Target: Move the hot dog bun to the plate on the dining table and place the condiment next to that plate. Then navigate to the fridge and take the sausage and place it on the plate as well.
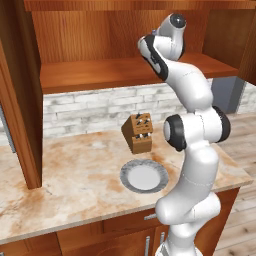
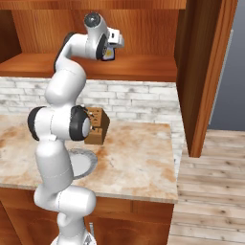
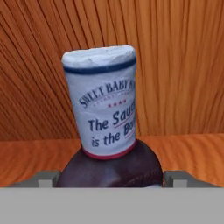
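The condiment (image 3: 105, 109) is a dark bottle with a pale cap and a printed label. It stands upright on a wooden shelf (image 3: 183, 153), close in front of the hand. My gripper (image 3: 111, 177) is open, with a fingertip (image 3: 46, 178) on each side of the bottle's dark body, close to it. In the right base view the gripper (image 2: 115, 45) reaches onto the shelf at the condiment (image 2: 109, 55). The hot dog bun, the plate, the dining table, the fridge and the sausage are out of view.
Below the shelf (image 1: 100, 75) runs a marble-look counter (image 1: 75, 175) with a knife block (image 1: 138, 132) and a grey-rimmed whitish plate (image 1: 144, 176). Wooden side panels (image 1: 20, 100) (image 2: 206, 72) close the alcove. The shelf's wooden back wall is just behind the bottle.
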Tool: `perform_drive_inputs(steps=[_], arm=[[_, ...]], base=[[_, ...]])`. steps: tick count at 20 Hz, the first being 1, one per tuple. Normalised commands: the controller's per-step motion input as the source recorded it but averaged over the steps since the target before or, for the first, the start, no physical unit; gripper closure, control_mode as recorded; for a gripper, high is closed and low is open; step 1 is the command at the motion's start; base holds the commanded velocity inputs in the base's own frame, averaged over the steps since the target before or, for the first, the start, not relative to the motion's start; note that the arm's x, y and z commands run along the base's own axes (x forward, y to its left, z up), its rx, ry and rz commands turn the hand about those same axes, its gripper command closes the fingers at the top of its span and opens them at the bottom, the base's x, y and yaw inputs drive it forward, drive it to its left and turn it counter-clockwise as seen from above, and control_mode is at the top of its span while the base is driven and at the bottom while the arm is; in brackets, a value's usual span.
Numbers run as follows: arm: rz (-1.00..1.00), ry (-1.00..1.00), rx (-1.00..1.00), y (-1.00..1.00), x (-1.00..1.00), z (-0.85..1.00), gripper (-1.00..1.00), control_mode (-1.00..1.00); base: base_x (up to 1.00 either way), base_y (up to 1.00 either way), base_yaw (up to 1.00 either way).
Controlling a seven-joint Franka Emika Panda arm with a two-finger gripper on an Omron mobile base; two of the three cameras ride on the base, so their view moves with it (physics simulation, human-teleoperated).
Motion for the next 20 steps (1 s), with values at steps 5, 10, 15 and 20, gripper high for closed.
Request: perform_drive_inputs(steps=[5,10,15,20], arm=[[0.01,0.01,0.0,0.01,-0.23,-0.1,1.0,-1.0],[0.01,-0.11,0.0,0.05,-1.0,-0.15,1.0,-1.0],[0.02,-0.17,0.0,0.13,-1.0,-0.06,1.0,-1.0],[0.03,-0.13,0.0,0.14,-1.0,0.0,1.0,-1.0]], base=[[0.0,0.0,0.0],[0.0,0.0,0.0],[0.0,0.0,0.0],[0.0,0.0,0.0]])
